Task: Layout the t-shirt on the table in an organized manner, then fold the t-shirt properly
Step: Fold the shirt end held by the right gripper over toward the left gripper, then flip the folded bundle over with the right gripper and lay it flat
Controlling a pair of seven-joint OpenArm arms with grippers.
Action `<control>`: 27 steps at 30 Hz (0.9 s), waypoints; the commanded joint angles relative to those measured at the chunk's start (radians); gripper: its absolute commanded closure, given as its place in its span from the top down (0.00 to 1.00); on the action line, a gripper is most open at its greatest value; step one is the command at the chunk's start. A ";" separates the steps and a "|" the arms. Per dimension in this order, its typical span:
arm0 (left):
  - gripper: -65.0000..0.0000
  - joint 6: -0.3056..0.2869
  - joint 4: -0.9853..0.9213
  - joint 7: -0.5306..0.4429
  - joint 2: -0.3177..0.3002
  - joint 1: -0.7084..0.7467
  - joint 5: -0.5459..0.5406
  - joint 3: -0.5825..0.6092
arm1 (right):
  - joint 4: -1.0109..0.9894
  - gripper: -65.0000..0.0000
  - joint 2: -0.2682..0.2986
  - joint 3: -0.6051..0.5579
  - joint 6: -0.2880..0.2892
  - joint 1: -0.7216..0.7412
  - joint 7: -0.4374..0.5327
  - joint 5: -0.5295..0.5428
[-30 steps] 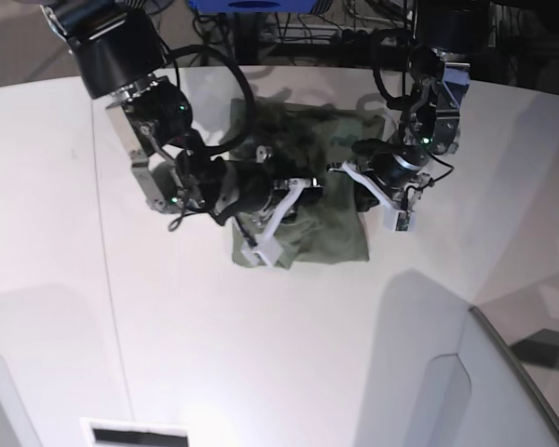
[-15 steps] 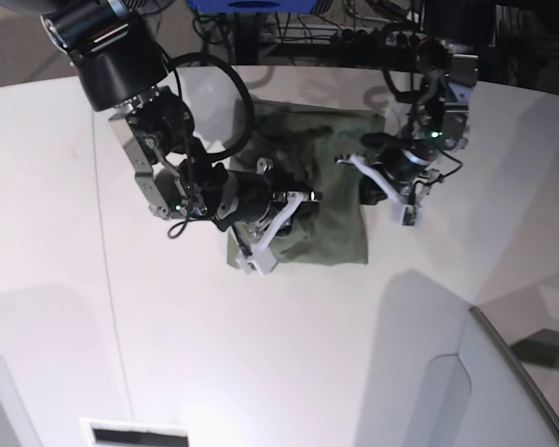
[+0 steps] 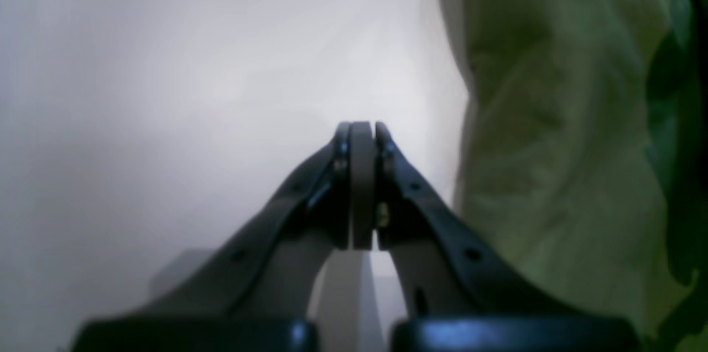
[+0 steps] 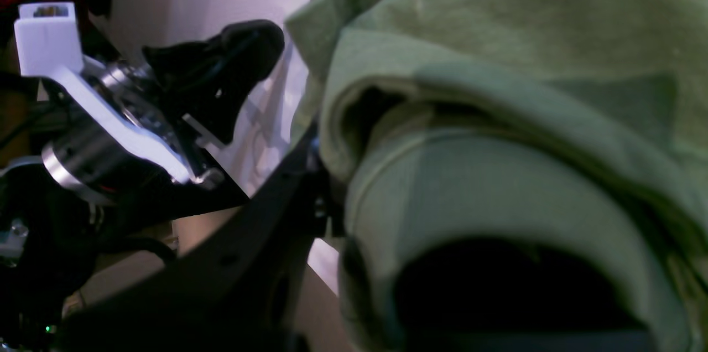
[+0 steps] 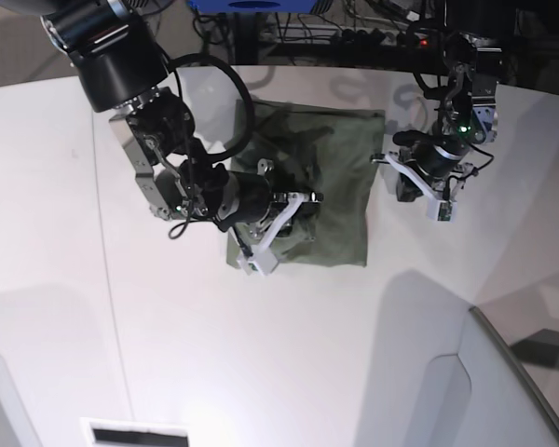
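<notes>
T-shirt (image 5: 331, 186) bunched in clamped right tool (image 5: 293, 200); left tool (image 3: 362, 136) together, beside.

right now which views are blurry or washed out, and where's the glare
Left wrist view: soft focus, the table washed to a pale haze, the t-shirt blurred. Right wrist view: cloth fills most of the frame, close and out of focus, dark hollow at the bottom. Base view: sharpest, bright glare low on the table, arm shadows near the top.
</notes>
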 commanded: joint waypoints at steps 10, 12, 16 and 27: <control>0.00 -0.008 0.016 -0.020 -0.002 -0.009 -0.010 -0.001 | -0.049 0.41 -0.059 0.001 0.009 0.038 0.013 0.024; 0.00 -0.008 0.016 -0.020 -0.002 -0.009 -0.010 -0.001 | -0.073 0.51 -0.065 0.001 0.009 0.041 0.014 0.027; 0.00 -0.008 0.026 -0.020 -0.011 0.011 -0.012 -0.014 | -0.092 0.56 -0.071 0.003 0.010 0.052 0.014 0.028; 0.00 -0.005 0.129 -0.019 -0.105 0.166 -0.006 -0.162 | -0.092 0.56 -0.096 -0.055 0.015 0.082 0.011 0.031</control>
